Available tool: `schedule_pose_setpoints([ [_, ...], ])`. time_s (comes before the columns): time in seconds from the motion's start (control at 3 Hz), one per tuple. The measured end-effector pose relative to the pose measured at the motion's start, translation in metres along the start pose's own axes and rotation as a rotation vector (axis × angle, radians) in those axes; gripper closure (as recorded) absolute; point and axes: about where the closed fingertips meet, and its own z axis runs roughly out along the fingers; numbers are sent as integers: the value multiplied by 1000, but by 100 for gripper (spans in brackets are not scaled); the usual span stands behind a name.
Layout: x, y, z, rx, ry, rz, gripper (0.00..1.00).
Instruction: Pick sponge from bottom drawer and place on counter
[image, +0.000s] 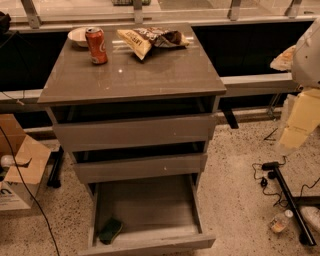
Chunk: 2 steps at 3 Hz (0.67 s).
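The sponge lies flat in the lower left of the frame, on the floor of the bottom drawer, which is pulled out. Its dark green face is turned up, and it sits close to the drawer's left and front walls. The pincer is taken to be the pale shape at the right edge of the frame, well apart from the drawer; it is wide open. The sponge is judged light, soft and compressible, with a rough face unlikely to slip, so little force should be needed. It is best taken from above across its short sides, though the nearby walls may crowd the approach. The desk, in the upper half of the frame, carries a soda can, a snack bag and a small bowl; bare surface is left toward its front.
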Motion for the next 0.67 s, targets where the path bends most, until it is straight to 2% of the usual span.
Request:
schedule_pose_setpoints([
  [0.33,-1,0,3,0,-7,10,0],
  [0.67,-6,-3,22,-5,-48,73,0],
])
